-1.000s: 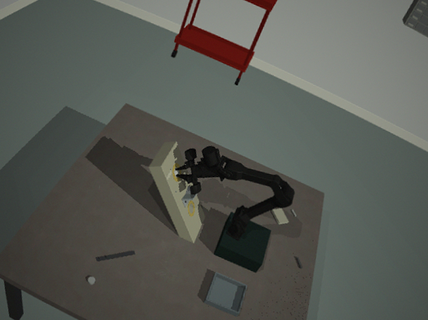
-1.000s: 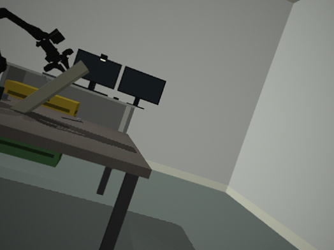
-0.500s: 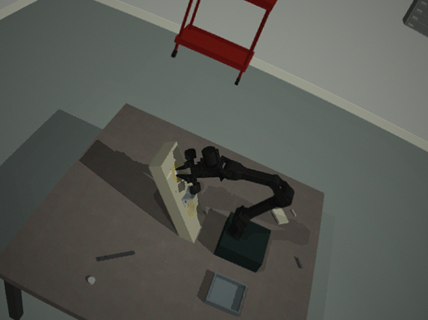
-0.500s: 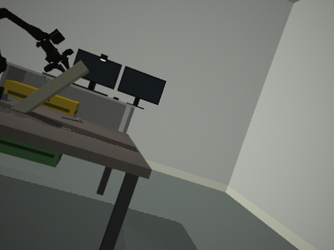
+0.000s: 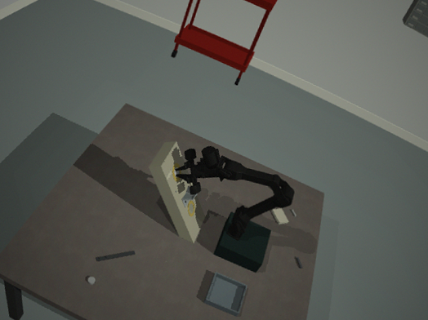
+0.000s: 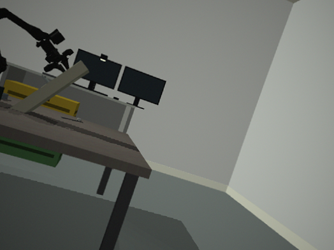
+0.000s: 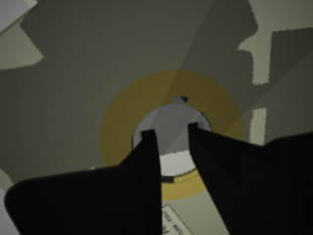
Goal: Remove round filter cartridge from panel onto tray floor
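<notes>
The pale service panel (image 5: 173,203) (image 6: 54,87) leans at a slant on the table. The round grey filter cartridge (image 7: 177,164) sits in its upper part, inside a yellow ring (image 7: 117,119). My gripper (image 5: 178,172) (image 6: 67,68) (image 7: 170,136) is shut on the cartridge, with its two fingertips at the slots on the face and the middle of the face between them. The fingers hide the slots in part. I cannot tell whether the cartridge stands proud of the panel. The grey-blue tray (image 5: 223,291) lies on the table beyond my base, with nothing visible in it.
A second yellow ring (image 5: 191,208) is lower on the panel. My dark green base (image 5: 243,240) stands between panel and tray. A dark bar (image 5: 115,255) and small white cap (image 5: 91,280) lie on the table. A cream block (image 5: 280,216) lies behind the arm.
</notes>
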{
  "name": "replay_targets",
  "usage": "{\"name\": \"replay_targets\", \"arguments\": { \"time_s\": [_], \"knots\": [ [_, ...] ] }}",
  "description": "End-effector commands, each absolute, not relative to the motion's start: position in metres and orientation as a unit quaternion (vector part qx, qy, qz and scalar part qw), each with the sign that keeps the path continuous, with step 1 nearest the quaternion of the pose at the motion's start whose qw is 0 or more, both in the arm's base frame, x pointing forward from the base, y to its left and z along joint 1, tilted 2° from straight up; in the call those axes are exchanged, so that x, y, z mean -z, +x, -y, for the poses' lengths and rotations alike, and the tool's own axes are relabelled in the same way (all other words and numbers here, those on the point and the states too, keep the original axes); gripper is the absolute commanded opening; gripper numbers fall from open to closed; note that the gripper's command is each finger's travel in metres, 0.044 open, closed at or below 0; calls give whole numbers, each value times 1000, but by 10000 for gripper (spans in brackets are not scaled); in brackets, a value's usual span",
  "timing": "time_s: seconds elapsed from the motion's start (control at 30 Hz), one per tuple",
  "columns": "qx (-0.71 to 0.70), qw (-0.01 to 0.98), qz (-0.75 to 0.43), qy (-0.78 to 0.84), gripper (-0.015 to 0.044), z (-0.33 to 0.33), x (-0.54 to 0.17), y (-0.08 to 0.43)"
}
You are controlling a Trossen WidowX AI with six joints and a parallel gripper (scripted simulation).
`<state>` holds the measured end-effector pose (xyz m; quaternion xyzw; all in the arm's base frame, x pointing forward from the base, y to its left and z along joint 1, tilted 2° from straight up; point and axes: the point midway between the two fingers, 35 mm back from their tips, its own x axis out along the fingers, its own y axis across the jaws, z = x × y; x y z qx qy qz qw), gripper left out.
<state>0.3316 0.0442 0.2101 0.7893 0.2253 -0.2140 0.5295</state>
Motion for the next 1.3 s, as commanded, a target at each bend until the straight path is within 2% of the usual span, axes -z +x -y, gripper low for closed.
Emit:
{"name": "replay_targets", "arguments": {
  "time_s": [0.0, 0.1, 0.5, 1.27],
  "knots": [
    [214, 530, -224, 789, 0, -44, -210, 332],
    [212, 539, -227, 783, 0, -44, -209, 333],
    [167, 677, -263, 667, 0, -44, -206, 337],
    [51, 883, -307, 351, 0, -44, -206, 337]
  ]
}}
